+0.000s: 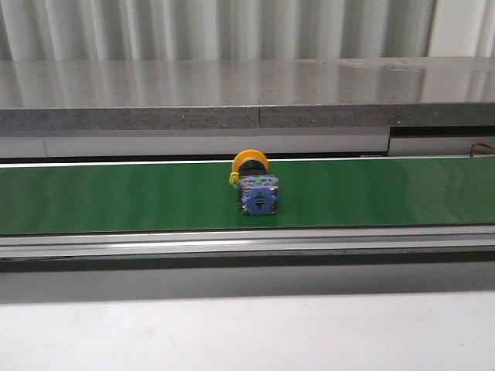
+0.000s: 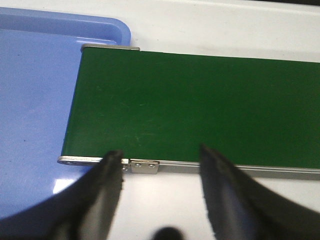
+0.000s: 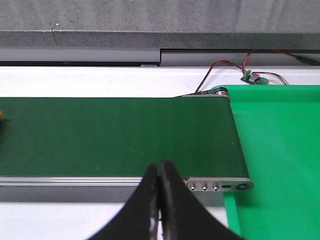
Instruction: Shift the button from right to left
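Note:
The button point(image 1: 256, 187) lies on the green belt point(image 1: 116, 197) near the middle of the front view, its yellow-orange cap toward the back and its blue-grey block toward me. A sliver of orange shows at the belt's edge in the right wrist view point(image 3: 1, 117). My left gripper point(image 2: 160, 160) is open and empty over the near rail at the belt's left end point(image 2: 200, 107). My right gripper point(image 3: 160, 167) is shut and empty at the near rail by the belt's right end point(image 3: 125, 135). Neither gripper shows in the front view.
A blue tray point(image 2: 35, 100) lies under the belt's left end. A green tray point(image 3: 280, 150) lies past the belt's right end, with red and black wires point(image 3: 225, 65) behind it. A grey ledge point(image 1: 232, 100) runs behind the belt; white table point(image 1: 232, 340) lies in front.

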